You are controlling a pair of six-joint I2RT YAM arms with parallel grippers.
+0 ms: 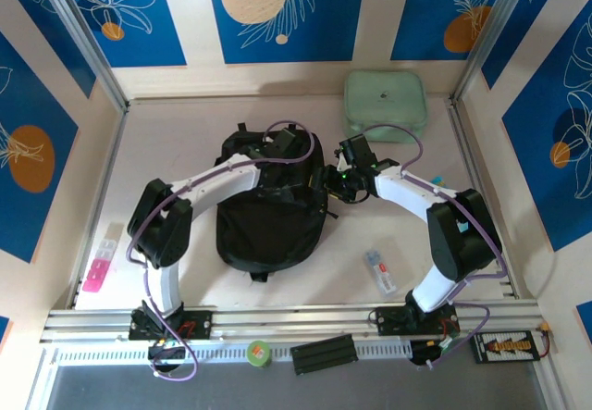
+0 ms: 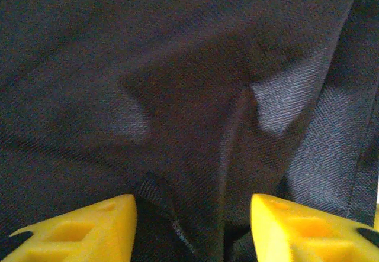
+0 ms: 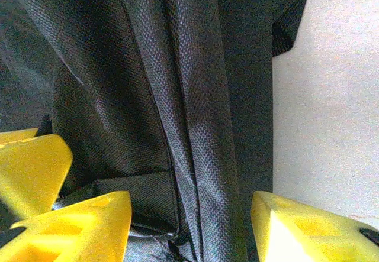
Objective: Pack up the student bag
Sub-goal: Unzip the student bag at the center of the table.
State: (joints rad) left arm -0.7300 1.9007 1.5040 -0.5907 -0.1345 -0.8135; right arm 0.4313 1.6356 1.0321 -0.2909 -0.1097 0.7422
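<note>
Black student bag [image 1: 268, 220] on bench [image 1: 370, 234], opening stage; left end effector [image 2: 192, 229] and right end effector [image 3: 189, 229] spread astride its fabric; next, likely: pinch and part.

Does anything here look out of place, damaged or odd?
Nothing stands out. The student bag lies flat mid-table, its fabric only creased where the left gripper and right gripper straddle it, jaws open. The mint-green case sits closed at the far edge.

Student bag [image 3: 177, 84]: matt black woven cloth; fingers [image 2: 77, 229]: smooth yellow plastic.
</note>
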